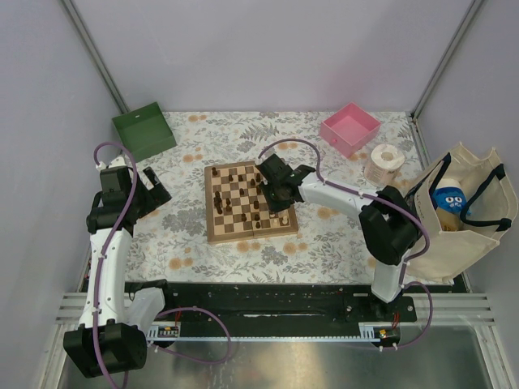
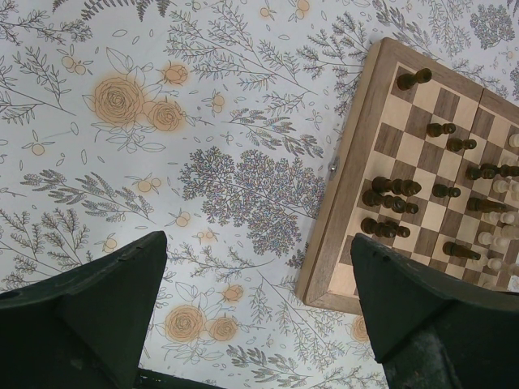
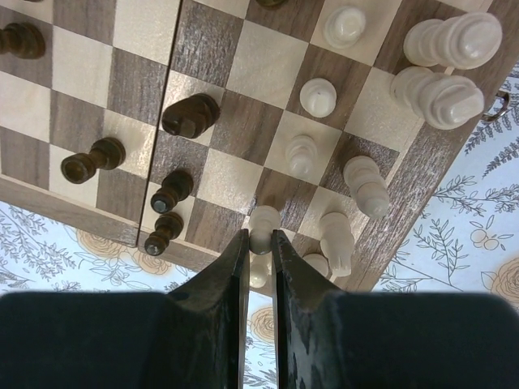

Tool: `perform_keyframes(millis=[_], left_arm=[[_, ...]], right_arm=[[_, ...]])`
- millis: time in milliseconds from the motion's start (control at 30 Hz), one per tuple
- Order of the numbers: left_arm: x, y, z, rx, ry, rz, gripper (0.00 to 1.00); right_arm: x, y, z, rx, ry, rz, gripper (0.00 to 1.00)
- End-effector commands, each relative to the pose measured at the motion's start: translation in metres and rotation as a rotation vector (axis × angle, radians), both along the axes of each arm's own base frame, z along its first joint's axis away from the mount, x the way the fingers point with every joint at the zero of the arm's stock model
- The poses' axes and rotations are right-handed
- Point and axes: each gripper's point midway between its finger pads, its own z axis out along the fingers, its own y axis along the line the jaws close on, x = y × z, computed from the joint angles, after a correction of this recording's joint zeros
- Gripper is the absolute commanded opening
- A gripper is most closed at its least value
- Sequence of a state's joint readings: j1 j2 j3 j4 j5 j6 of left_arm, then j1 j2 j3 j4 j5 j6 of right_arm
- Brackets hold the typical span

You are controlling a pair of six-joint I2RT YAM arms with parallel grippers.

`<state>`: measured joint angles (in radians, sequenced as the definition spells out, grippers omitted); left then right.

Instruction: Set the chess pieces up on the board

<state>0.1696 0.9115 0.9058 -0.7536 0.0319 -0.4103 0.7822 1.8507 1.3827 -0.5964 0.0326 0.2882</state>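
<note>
Right pincer (image 3: 261, 241) is pinching a pale cream wooden chess piece (image 3: 264, 220) at the edge of a brown-checked wooden board (image 3: 247, 121).

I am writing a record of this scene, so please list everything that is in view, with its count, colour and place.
Square wooden chessboard: one, tan and dark brown checks, middle of the table.
Small dark brown wooden chess pieces: many, count unclear, on the board.
Small pale cream wooden chess pieces: several, near one board edge.
Open green box: one, far left.
Open pink box: one, far right.
Pale roll: one, cream, beside the pink box.
Cream fabric tote bag: one, right edge, with a blue item inside.
Floral tablecloth: one, white with grey leaves and orange flowers.
Left tool: black, open, over the cloth left of the board.
Right tool: black, shut on a pale cream piece at the board's edge.
</note>
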Motion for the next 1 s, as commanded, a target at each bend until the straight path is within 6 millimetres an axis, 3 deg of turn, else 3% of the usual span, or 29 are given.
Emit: perform_keyframes(millis=[0,567,767,967], left_arm=[[0.006,0.0,0.006,0.005,-0.043,-0.014,0.99],[0.007,0.0,0.007,0.003,-0.044,-0.016,0.99],[0.006,0.0,0.007,0.004,-0.045,-0.016,0.99],[0.007,0.0,0.007,0.004,-0.045,-0.016,0.99]], right_arm=[[0.003,-0.002,-0.008,-0.011,0.011,-0.01,0.16],[0.012,-0.008,-0.018,-0.035,0.004,-0.039,0.18],[0.009,-0.007,-0.019,-0.029,0.012,-0.027,0.23],[0.01,-0.003,-0.007,0.003,0.001,-0.015,0.32]])
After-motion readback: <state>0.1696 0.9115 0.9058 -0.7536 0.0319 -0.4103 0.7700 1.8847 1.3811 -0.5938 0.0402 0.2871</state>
